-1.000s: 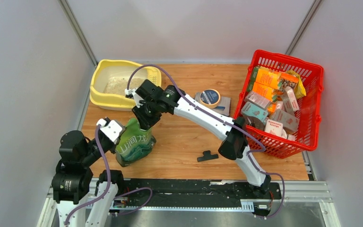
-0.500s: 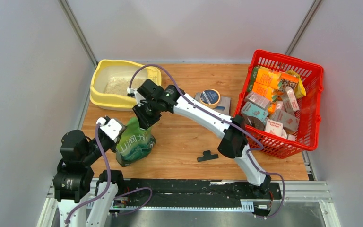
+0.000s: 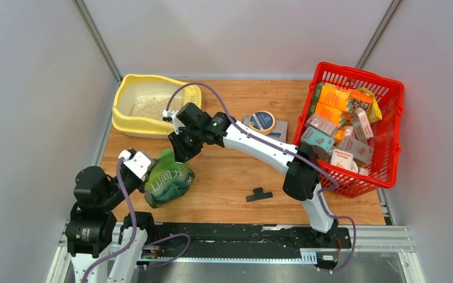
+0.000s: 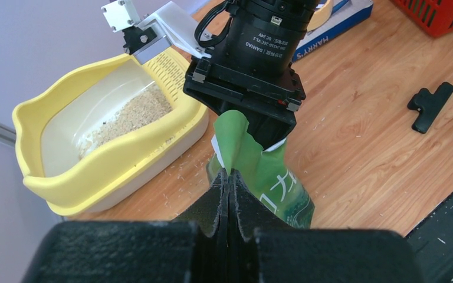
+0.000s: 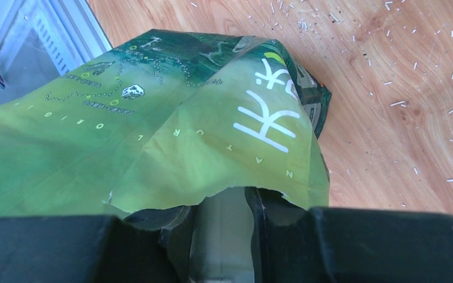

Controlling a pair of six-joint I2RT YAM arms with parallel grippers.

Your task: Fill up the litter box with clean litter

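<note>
Up close from the right wrist, the green pouch [image 5: 183, 112] fills most of the frame. It is soft and creased, glossy yellow-green shading to deep green toward 12 o'clock, with white characters on its face and a ragged torn lip. The right gripper [image 5: 224, 227] grasps that lip, which runs down between its 2 black fingers [image 5: 124, 247] at 6 o'clock. Pale specks dot the wooden table [image 5: 389, 71] at 2 o'clock.

From the left wrist, the left gripper [image 4: 229, 194] is clenched at 6 o'clock, its 2 fingers pressed flat on a thin fold of the pouch's upper edge. The right gripper's black body sits at 12 o'clock over a green flap that sticks up. The litter box [image 4: 112, 171] lies at 10 o'clock, just beside the pouch. It is a pale yellow tray with rounded corners and a wide raised rim. A low drift of beige litter [image 4: 135, 112] covers part of its floor, and the rest of the floor shows bare. A black clip [image 4: 430, 105] lies at 3 o'clock.

Overhead, the litter box is at 10 o'clock on the table and the pouch stands at 7 o'clock. The left gripper meets the pouch from 9 o'clock and the right gripper from 1 o'clock. A red basket [image 3: 354, 73] of cartons sits at 2 o'clock, and a tape roll [image 3: 262, 121] lies near the middle.
</note>
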